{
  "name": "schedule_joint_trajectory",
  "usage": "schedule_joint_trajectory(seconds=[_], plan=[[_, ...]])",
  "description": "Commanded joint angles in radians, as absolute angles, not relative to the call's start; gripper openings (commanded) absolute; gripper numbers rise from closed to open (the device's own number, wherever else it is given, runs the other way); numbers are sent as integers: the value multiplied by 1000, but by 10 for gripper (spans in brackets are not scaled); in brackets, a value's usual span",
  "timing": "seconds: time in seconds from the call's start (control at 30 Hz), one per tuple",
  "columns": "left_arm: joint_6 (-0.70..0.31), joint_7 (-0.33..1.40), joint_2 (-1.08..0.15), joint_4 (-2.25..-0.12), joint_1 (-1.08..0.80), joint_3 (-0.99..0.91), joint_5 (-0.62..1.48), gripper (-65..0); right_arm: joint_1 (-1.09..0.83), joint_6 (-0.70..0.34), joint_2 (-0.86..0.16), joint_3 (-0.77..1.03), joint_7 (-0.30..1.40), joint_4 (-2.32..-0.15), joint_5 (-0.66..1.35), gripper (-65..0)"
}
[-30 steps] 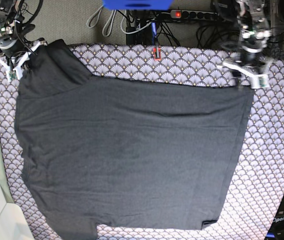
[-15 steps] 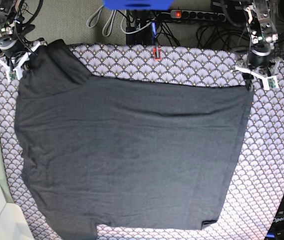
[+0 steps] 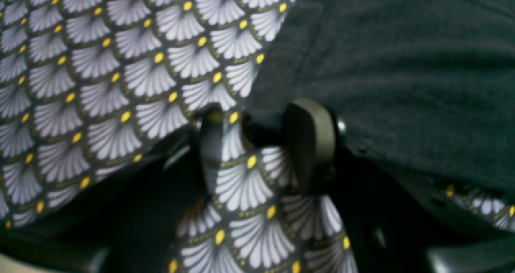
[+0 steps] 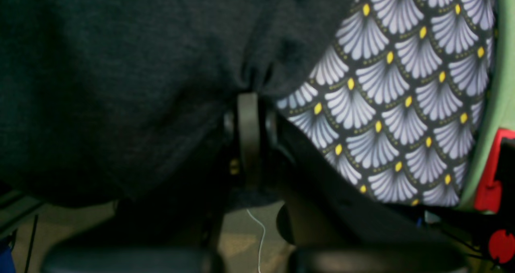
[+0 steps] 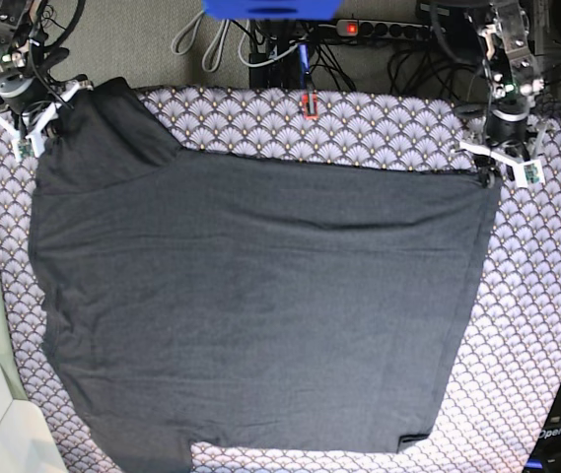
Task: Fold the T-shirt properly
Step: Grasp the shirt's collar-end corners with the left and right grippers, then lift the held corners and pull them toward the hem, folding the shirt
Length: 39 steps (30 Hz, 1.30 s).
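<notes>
My base view cut off the T-shirt [image 5: 260,305] at the bottom edge, lower sleeve included; both wrist views were blurred; I couldn't tell whether the left pincer [image 3: 265,144] held cloth; shirt fabric hid the right pincer [image 4: 249,132] tips.

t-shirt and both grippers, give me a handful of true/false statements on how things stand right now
1. The T-shirt lies spread over the fan-patterned tablecloth. True.
2. The right gripper is open and clear of the shirt. False: its jaws are shut on the dark cloth at the shirt's edge.
3. The left gripper sits at a corner of the shirt, with tablecloth showing between its fingers. True.
4. The shirt is already folded into a small neat rectangle. False: it lies almost fully open, with only one corner near the right gripper turned over.
5. A colourful print is visible on the shirt. False: the side showing is plain dark grey.
</notes>
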<state>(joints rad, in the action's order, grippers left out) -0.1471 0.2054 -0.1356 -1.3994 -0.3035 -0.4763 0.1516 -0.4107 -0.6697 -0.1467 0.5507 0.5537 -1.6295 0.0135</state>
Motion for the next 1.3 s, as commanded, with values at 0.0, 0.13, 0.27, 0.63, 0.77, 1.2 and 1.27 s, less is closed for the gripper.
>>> schedule_joint_trajectory(seconds=[0.0, 0.13, 0.27, 0.63, 0.77, 1.2, 1.27], plan=[[-142, 194, -147, -1403, -303, -479, 157, -366, -423, -690, -150, 549, 593, -1629, -1, -650], [-142, 191, -145, -1380, -302, -479, 157, -368, -423, -690, -150, 547, 593, -1629, -1, -650], [-142, 194, -142, -1372, -292, -481, 159, -368, -423, -691, -150, 547, 593, -1629, -1, -650], [-142, 194, -120, -1369, -288, -479, 159, -579, -423, -691, -150, 547, 593, -1629, -1, -650], [-142, 196, -111, -1377, -289, -479, 159, -629, -423, -691, -150, 547, 593, -1629, -1, -650], [-134, 199, -108, -1578, -334, -481, 157, -646, -423, -698, -143, 555, 595, -1779, 1, -650], [-136, 229, -108, -1604, -332, -481, 153, -646, -418, -698, -137, 555, 595, -1813, 1, -650]])
